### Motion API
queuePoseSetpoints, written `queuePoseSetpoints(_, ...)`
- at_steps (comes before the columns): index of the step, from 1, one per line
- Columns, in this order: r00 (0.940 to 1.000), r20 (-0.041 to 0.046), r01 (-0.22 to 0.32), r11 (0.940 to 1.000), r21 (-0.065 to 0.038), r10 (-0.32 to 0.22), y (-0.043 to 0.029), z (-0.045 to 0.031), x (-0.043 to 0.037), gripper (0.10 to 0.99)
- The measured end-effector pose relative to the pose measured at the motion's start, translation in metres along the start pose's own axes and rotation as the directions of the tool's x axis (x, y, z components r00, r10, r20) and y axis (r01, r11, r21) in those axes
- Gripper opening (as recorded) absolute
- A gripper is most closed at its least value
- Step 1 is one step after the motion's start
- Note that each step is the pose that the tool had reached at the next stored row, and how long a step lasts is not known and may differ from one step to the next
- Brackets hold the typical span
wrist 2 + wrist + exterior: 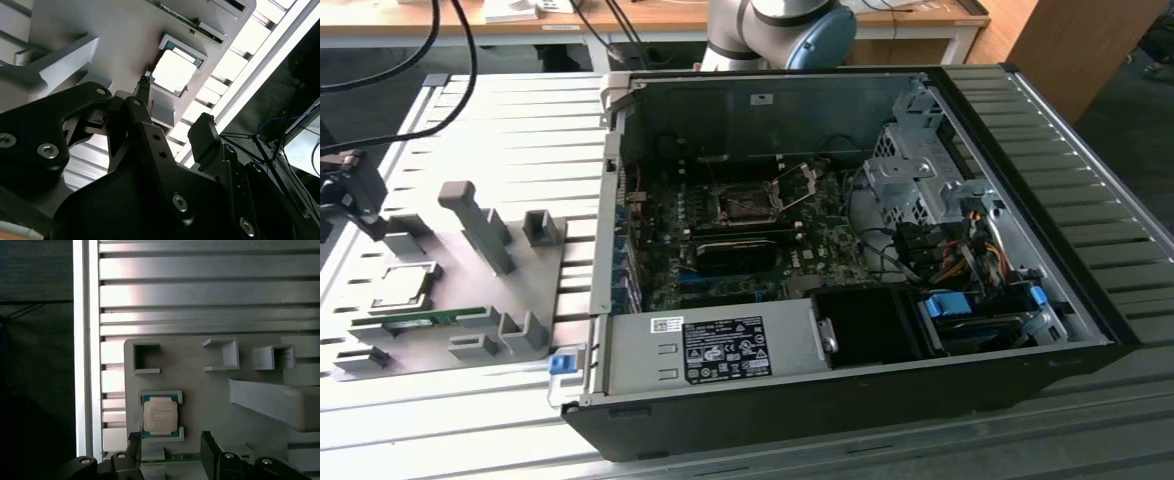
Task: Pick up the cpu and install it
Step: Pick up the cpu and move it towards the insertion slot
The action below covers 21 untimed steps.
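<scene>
The cpu, a small silvery square chip, lies flat in a grey holder on the fixture plate at the exterior view's left. In both wrist views the cpu sits just ahead of the black fingertips. My gripper hangs above the plate's far left part, off the chip. It is open, nothing between its fingers. The motherboard's socket in the open computer case stands uncovered, its metal frame raised.
A narrow green circuit strip lies beside the cpu on the plate. Tall grey fixture blocks rise close by. The black case fills the table's middle and right, with cables and a drive cage inside.
</scene>
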<state>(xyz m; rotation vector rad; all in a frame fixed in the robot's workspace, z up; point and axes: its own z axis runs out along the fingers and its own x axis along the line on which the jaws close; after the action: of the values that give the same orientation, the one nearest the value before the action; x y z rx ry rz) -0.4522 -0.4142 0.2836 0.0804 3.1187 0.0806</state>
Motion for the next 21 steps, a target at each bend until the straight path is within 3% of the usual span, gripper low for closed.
queuePoseSetpoints(1,1.0000,0.0000,0.002,1.0000,0.000,-0.002,-0.0001,0.0018,0.0000,0.588)
queuePoseSetpoints(2,1.0000,-0.0002,0.005,0.9999,0.009,-0.005,-0.0004,0.0075,0.0001,0.588)
queuePoseSetpoints(21,0.9998,-0.0010,0.018,0.9998,0.010,-0.018,-0.0011,0.0204,0.0004,0.588)
